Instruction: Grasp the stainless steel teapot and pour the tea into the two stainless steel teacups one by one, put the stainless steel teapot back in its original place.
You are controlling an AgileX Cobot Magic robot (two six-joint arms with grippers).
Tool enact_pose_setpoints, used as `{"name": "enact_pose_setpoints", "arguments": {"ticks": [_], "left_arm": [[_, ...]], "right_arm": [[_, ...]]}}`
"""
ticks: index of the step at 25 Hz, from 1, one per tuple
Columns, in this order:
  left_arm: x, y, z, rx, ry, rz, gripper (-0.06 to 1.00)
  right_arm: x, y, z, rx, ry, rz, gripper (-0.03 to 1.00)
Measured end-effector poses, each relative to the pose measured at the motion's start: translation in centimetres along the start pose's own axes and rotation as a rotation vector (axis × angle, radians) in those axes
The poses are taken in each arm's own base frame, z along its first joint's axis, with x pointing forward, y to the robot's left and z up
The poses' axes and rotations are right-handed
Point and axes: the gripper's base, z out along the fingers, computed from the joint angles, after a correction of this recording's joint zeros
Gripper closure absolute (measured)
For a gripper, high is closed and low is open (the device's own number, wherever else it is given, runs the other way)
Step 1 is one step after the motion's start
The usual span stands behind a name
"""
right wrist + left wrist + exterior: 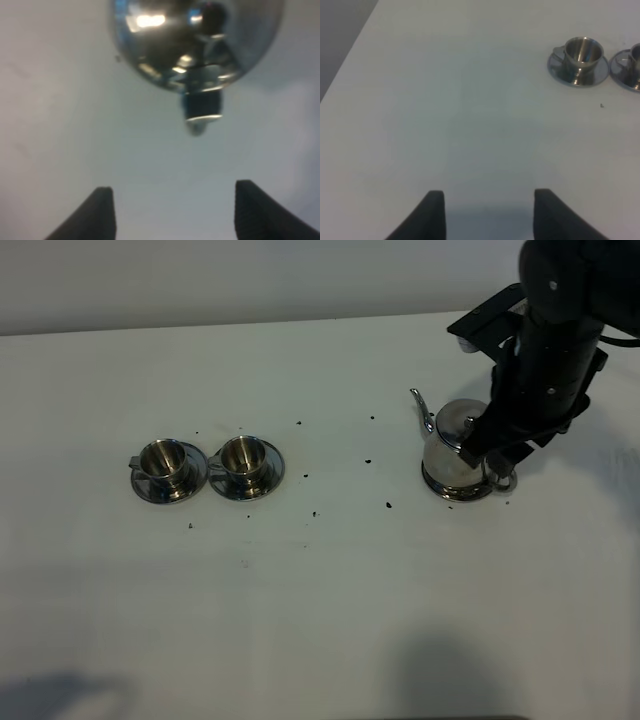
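The stainless steel teapot (452, 452) stands upright on the white table at the right, spout pointing left. My right gripper (503, 446) is just behind its handle side. In the right wrist view the gripper (172, 212) is open, and the teapot (195, 40) with its loop handle (202, 105) lies a short way beyond the fingertips, untouched. The two stainless steel teacups (165, 464) (243, 459) stand on saucers side by side at the left. My left gripper (490, 212) is open and empty over bare table. One teacup (582, 54) shows ahead of it, the other (635, 55) at the frame edge.
Small dark specks (388, 505) are scattered on the white table (320, 620) between the cups and the teapot. The table's far edge (250, 325) meets a grey wall. The left arm is out of the exterior view.
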Motion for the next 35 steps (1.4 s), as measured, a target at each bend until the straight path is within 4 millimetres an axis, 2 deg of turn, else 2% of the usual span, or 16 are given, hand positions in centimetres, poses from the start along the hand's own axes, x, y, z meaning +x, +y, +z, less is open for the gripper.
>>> {"name": "enact_pose_setpoints", "arguments": {"ticks": [2, 6, 13, 19, 29, 35], "left_arm": [[0.0, 0.0, 0.0, 0.0, 0.0, 0.0, 0.51], [0.0, 0.0, 0.0, 0.0, 0.0, 0.0, 0.51], [0.0, 0.0, 0.0, 0.0, 0.0, 0.0, 0.51], [0.0, 0.0, 0.0, 0.0, 0.0, 0.0, 0.51], [0.0, 0.0, 0.0, 0.0, -0.001, 0.003, 0.51], [0.0, 0.0, 0.0, 0.0, -0.001, 0.003, 0.51]], "right_arm": [[0.2, -0.6, 0.6, 0.002, -0.017, -0.029, 0.47], [0.4, -0.7, 1.6, 0.002, -0.051, -0.104, 0.47], [0.0, -1.0, 2.1, 0.017, -0.096, -0.144, 0.47], [-0.2, -1.5, 4.9, 0.003, -0.053, -0.139, 0.47], [-0.7, -1.7, 5.1, 0.015, -0.098, -0.149, 0.47], [-0.8, -1.7, 6.2, 0.01, -0.085, -0.148, 0.47]]}}
